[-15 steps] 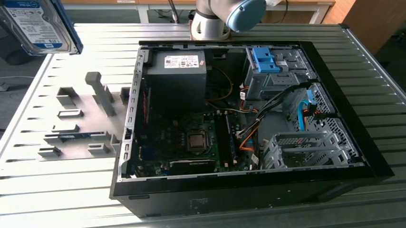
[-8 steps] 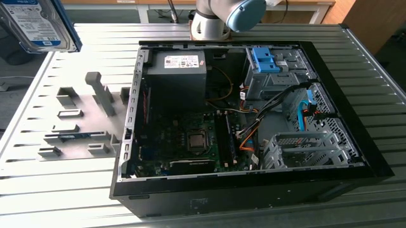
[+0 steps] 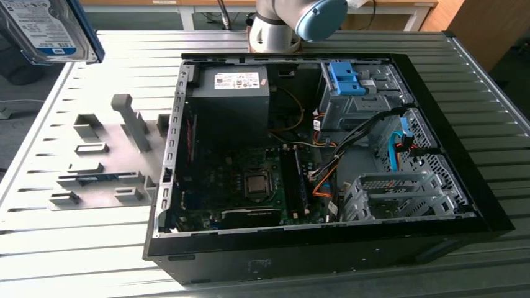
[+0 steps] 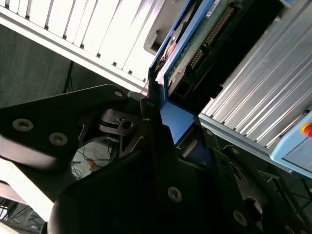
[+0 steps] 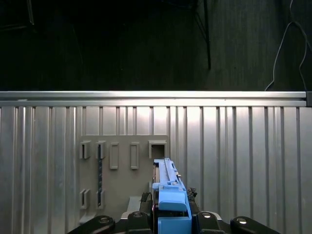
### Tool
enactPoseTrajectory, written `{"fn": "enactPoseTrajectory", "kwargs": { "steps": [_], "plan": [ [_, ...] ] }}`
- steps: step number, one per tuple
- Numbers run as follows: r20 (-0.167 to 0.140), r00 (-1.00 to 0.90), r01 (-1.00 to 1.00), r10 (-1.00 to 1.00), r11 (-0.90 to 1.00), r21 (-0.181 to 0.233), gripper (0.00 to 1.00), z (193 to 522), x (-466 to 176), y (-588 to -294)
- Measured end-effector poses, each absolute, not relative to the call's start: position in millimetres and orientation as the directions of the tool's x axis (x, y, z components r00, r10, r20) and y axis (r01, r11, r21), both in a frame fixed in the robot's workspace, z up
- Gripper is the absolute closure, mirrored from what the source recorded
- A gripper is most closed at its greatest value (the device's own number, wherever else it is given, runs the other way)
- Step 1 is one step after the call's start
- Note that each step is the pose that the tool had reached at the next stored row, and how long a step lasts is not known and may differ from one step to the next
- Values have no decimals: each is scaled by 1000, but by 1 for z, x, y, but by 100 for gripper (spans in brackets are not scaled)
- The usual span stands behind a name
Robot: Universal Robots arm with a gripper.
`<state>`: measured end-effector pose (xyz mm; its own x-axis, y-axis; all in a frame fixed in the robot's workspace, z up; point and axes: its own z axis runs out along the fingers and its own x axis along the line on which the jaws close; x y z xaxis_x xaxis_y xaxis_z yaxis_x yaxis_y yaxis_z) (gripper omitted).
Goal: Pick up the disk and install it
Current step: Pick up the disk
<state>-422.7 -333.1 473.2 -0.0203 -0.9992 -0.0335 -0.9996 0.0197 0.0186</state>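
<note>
The disk (image 3: 48, 30) hangs in the air clear of the bench (image 3: 83, 248), at the far upper corner on the exterior view's left, its white-and-blue label facing the camera. The end effector (image 5: 169, 204) is closed on the disk's blue frame. The first wrist view shows the disk edge-on above the gray slotted fixture plate (image 5: 122, 175), and the second wrist view shows its green circuit board side. The open computer case (image 3: 463, 186) lies on the bench, well apart from the disk, with a blue clip (image 3: 344, 77) in its drive cage.
</note>
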Motion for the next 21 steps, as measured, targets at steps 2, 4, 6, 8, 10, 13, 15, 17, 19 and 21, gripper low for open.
{"fn": "enactPoseTrajectory", "kwargs": {
  "steps": [2, 4, 6, 8, 10, 13, 15, 17, 19, 21],
  "plan": [
    [-33, -20, -1000, -999, 20, 19, 64, 477, -423, -333],
    [-34, -20, -1000, -999, 20, 18, 64, 480, -423, -333],
    [-33, -20, -1000, -999, 20, 19, 64, 484, -423, -333],
    [-33, -20, -1000, -999, 20, 19, 64, 488, -423, -333],
    [-34, -20, -1000, -999, 20, 18, 64, 493, -423, -333],
    [-33, -20, -1000, -999, 20, 19, 64, 501, -423, -333],
    [-33, -20, -1000, -999, 20, 19, 64, 506, -423, -333],
    [-33, -20, -1000, -999, 20, 19, 64, 508, -423, -333],
    [-34, -20, -1000, -999, 20, 18, 64, 508, -423, -333],
    [-34, -20, -1000, -999, 20, 19, 64, 508, -423, -333]
  ]
}}
